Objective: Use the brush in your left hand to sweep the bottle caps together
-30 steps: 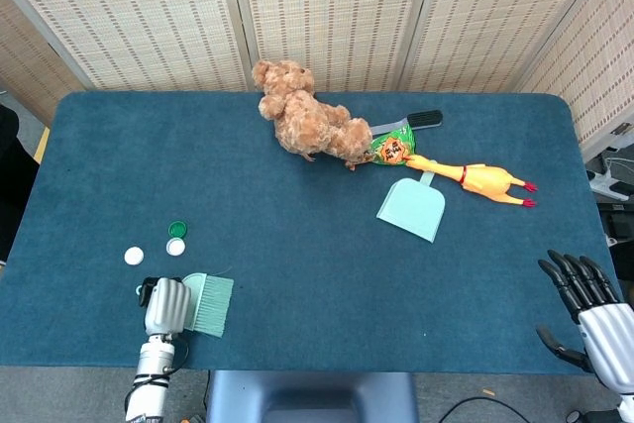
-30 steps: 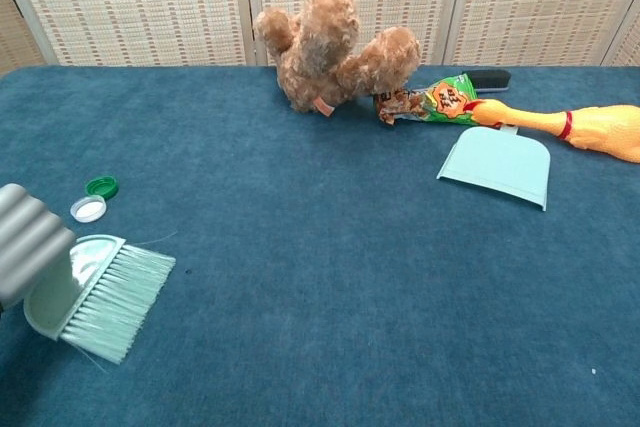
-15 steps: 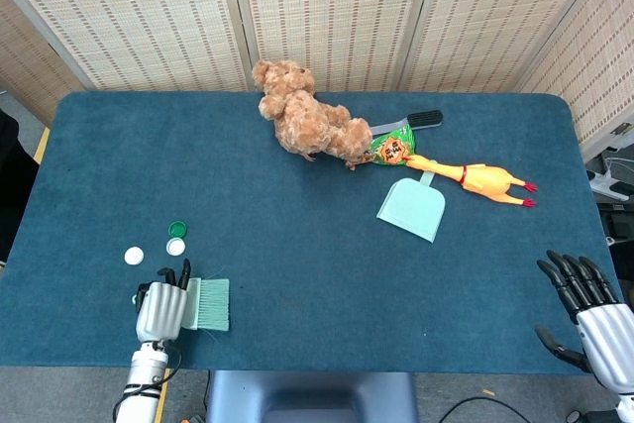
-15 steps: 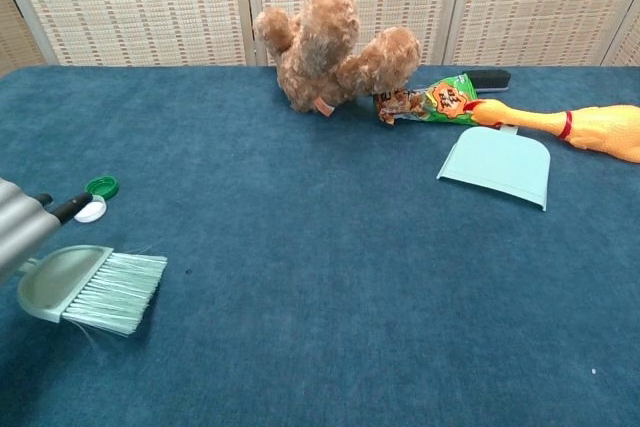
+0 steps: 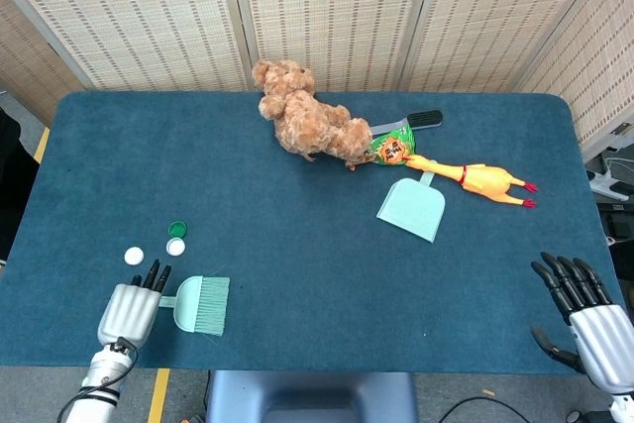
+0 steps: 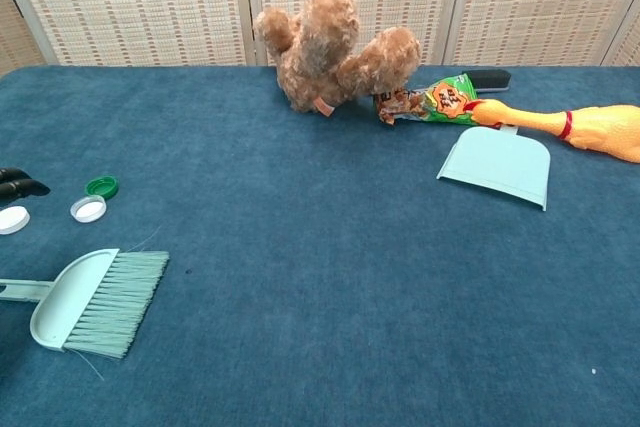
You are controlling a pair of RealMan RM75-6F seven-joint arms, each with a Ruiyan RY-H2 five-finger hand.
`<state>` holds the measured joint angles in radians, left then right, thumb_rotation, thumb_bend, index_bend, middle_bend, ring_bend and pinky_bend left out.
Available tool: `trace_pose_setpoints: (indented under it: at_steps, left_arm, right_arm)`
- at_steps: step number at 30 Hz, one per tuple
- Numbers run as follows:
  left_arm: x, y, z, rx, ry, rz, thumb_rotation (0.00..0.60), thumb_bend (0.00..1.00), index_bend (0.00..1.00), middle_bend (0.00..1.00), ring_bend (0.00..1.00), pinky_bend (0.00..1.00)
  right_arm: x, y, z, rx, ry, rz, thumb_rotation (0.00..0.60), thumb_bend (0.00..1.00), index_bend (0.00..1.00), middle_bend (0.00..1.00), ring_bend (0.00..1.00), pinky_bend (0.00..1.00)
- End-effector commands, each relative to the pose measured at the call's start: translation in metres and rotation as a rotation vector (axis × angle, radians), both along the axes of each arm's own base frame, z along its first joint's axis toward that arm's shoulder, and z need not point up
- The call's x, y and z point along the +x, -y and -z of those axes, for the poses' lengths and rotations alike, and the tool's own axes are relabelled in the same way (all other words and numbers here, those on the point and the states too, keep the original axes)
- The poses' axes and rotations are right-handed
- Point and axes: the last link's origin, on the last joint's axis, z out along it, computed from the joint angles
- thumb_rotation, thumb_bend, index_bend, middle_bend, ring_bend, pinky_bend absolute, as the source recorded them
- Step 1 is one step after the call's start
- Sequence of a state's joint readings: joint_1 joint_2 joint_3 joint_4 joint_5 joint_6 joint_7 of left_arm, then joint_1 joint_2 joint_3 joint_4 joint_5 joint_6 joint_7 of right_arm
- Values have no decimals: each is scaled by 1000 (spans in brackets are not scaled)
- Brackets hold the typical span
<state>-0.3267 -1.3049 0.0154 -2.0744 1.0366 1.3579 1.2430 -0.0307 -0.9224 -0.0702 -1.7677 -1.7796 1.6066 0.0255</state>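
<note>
Though near the table's [image 5: 297,364] front edge, brush [image 5: 201,304] beside left hand [image 5: 130,310], fingers straight, not gripping it.

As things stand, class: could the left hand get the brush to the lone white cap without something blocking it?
Probably yes. The left hand sits just near-side of the lone white cap, with bare table between them. The brush lies beside the hand; the hand is not gripping its handle.

caps [image 5: 176,238] behind brush [image 5: 202,304], dustpan [image 5: 412,209] right
</note>
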Motion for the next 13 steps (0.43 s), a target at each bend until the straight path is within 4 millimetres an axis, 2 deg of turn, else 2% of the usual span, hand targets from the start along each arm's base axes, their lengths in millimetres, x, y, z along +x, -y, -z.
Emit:
trace_pose_setpoints:
  at_steps: [1, 4, 7, 10, 13]
  left_arm:
    - [-15, 19, -55, -4, 398, 55, 600, 341, 0, 0, 0, 256]
    - [-52, 49, -76, 105, 557, 175, 600, 340, 0, 0, 0, 135]
    - [-84, 71, -76, 131, 729, 163, 600, 342, 0, 0, 0, 103]
    - [-99, 74, -82, 91, 749, 140, 600, 360, 0, 0, 0, 93]
    - [-104, 69, -92, 188, 712, 195, 600, 376, 0, 0, 0, 90]
  right_arm:
    - [0, 0, 0, -6, -3, 3, 600, 197, 0, 0, 0, 0]
    - [-2, 1, 3, -5, -18, 14, 600, 197, 0, 0, 0, 0]
    - [-2, 3, 8, -4, -36, 26, 600, 197, 0, 0, 0, 0]
    - [-2, 6, 12, -4, -52, 37, 600, 196, 0, 0, 0, 0]
    - [-2, 8, 16, 1, -65, 50, 600, 196, 0, 0, 0, 0]
